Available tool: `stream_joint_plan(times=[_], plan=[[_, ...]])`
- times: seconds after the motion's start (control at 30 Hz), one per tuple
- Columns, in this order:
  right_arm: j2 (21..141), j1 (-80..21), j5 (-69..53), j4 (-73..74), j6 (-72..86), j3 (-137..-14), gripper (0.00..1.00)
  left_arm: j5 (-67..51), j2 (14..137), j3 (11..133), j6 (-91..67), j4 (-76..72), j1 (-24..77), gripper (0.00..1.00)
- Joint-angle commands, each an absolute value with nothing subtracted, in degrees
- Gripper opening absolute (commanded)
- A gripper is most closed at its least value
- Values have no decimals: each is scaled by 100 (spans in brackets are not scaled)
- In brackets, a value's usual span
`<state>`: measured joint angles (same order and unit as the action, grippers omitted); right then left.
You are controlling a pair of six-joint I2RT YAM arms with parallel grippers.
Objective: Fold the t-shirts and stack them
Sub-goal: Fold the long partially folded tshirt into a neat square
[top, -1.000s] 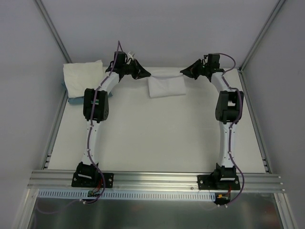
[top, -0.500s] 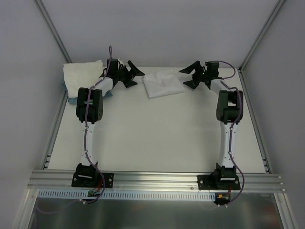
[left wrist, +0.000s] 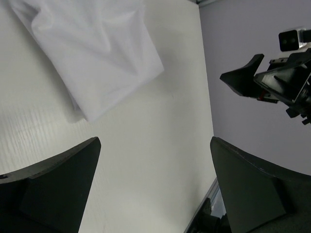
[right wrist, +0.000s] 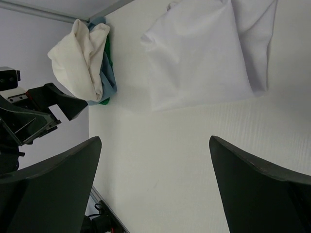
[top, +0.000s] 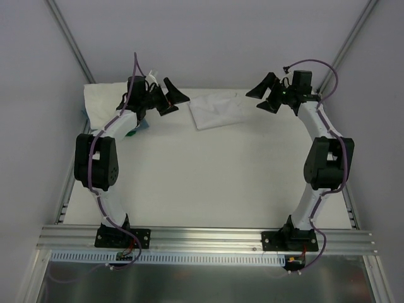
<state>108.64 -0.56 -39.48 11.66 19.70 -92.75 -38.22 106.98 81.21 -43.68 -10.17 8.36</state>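
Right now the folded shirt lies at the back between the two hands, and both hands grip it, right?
No. The folded shirt lies at the back between them, but the left hand and right hand are both open and off it, as the top view shows.

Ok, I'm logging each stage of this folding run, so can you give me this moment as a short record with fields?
folded t-shirt: flat at the far middle of the table, untouched
white cloth pile: far left corner, on top of a blue item
left gripper: open, empty, left of the folded t-shirt
right gripper: open, empty, right of it
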Motion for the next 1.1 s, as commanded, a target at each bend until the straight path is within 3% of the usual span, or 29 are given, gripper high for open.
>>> stream_joint_plan(times=[0.0, 0.3, 0.47, 0.67, 0.8, 0.93, 1.07], plan=[[11319, -35, -4016, 1731, 1731, -9420, 100, -4069, 10363, 7823, -4061, -766, 1028, 99], [12919, -88, -4649, 1381, 2565, -11275, 99, -4157, 9230, 6996, -3631, -458, 1204, 99], [13438, -97, -4956, 1310, 2918, -12199, 99, -3990, 9245, 7092, -3349, -290, 1239, 99], [13149, -35, -4878, 1801, 2628, -12015, 100, -4078, 10264, 8322, -3366, 131, 1362, 99], [12666, -26, -4702, 1820, 2540, -11173, 99, -3972, 10879, 8928, -3586, 439, 1537, 99], [12384, -87, -4842, 1416, 2715, -10469, 100, -4112, 11319, 9140, -3962, -296, 1652, 99], [12734, -421, -5010, 1493, 2857, -11090, 100, -4315, 11812, 9536, -4289, -545, 1722, 99]])
